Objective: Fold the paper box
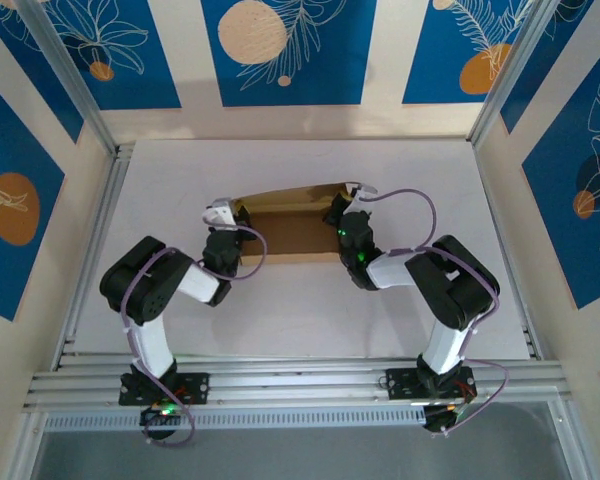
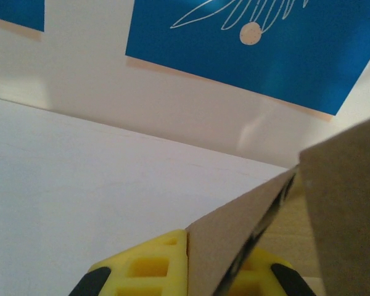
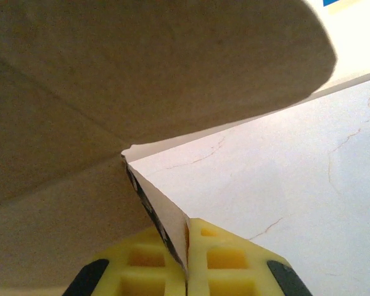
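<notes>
White table [image 1: 280,310] mid-frame, paper box [image 1: 290,232] lying long axis left-to-right, I see left gripper [image 2: 203,274], right gripper [image 3: 186,259] each clamped on an end flap.

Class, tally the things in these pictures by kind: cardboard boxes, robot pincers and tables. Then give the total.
Paper box: 1
Pincers, each clamped on the box's cardboard: 2 (left pincer, right pincer)
Table: 1
Total: 4
</notes>
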### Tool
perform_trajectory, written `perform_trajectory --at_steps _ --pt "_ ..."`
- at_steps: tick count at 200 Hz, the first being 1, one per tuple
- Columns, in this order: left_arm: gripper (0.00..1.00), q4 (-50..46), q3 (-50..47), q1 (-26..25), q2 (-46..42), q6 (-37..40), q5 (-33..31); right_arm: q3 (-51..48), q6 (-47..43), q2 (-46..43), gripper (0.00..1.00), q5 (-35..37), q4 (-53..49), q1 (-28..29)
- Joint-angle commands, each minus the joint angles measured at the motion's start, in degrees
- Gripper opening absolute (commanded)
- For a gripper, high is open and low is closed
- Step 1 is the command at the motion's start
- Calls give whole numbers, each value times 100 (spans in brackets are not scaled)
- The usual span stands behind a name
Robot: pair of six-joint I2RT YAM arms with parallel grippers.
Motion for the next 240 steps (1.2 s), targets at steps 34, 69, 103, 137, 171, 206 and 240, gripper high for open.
perform_trajectory --at_steps 34,69,103,137,171,206,240 --pt "1 94 -200 -219 220 541 352 -681 584 -26 0 -29 -395 96" --pt "0 87 -368 -368 102 576 520 -833 695 -221 3 -83 -608 15" --pt "0 87 -626 -810 239 422 118 -1044 1003 -293 2 -55 -714 12" --pt "0 96 -603 -971 613 373 -300 -1320 864 -114 1 -82 -228 139" --pt "0 93 -671 -973 653 587 -747 -1585 730 -4 3 -56 29 235" --pt "0 96 -707 -969 720 752 -983 -1715 655 -188 11 -170 -27 211" --pt "0 95 -738 -972 808 926 -1098 -1782 564 -712 31 -443 -235 72"
